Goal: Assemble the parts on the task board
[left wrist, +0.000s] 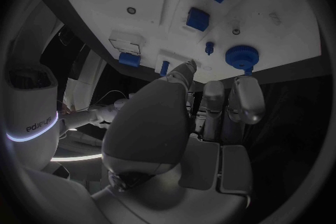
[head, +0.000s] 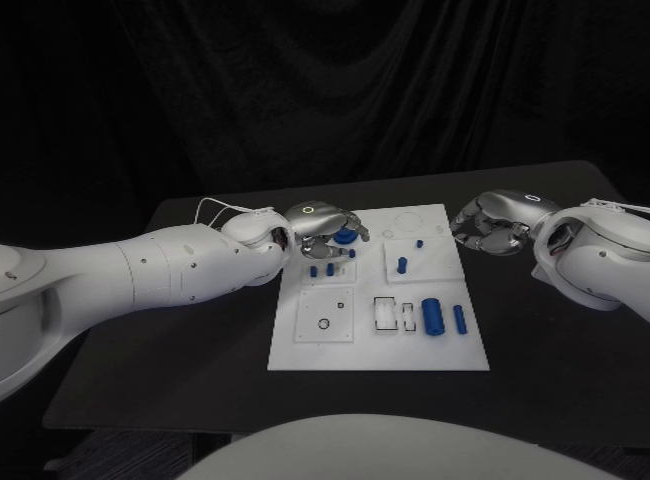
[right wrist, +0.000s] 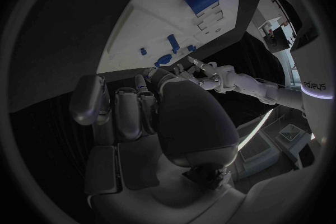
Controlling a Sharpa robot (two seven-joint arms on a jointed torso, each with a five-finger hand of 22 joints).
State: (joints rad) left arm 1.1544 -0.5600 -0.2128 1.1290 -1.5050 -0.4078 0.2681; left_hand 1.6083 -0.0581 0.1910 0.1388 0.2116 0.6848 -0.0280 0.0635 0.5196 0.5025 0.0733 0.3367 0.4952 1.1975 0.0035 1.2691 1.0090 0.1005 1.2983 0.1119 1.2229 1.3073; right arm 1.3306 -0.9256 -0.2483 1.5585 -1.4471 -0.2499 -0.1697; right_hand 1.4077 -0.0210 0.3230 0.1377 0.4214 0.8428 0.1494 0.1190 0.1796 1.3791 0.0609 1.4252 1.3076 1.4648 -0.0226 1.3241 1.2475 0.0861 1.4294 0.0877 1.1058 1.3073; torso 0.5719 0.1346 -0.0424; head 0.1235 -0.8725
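The left hand [head: 322, 224] is seen at the board's [head: 469, 345] far left corner, fingers part open, short of a round blue gear [head: 347, 236], probably to seat it. The left wrist view shows that gear [left wrist: 241, 56] just beyond the fingertips [left wrist: 246, 98]. The right hand [head: 487, 226] is held off the right edge, fingers curled on nothing.
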